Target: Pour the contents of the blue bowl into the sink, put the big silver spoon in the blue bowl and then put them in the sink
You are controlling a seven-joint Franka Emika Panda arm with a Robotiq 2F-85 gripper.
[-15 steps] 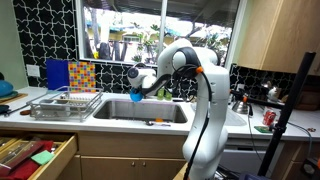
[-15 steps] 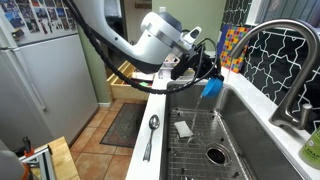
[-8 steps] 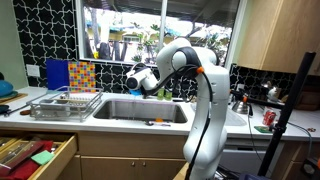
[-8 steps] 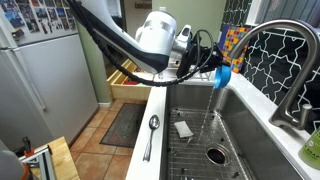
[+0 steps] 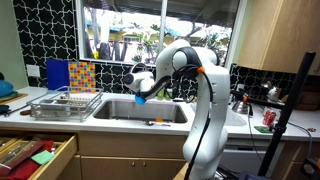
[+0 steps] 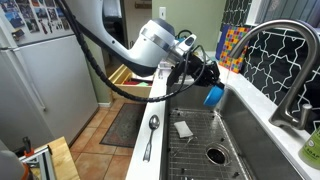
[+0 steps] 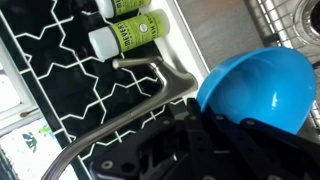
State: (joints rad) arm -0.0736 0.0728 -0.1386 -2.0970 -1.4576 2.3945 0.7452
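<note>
The gripper (image 6: 205, 82), closed on the rim of the blue bowl (image 6: 214, 96), holds it tilted above the sink (image 6: 245, 128), so pouring is in hand; next, I think, it must set the bowl down, then fetch the big silver spoon (image 6: 151, 133) at eight o'clock from the bowl.

bowl (image 6: 213, 96) above sink (image 6: 262, 135), toward its rack end | spoon (image 6: 152, 130) on counter strip before sink's front rim | faucet (image 6: 294, 110) behind sink | dish rack (image 5: 65, 104) beside sink | can (image 5: 268, 118) on sink's opposite side
</note>
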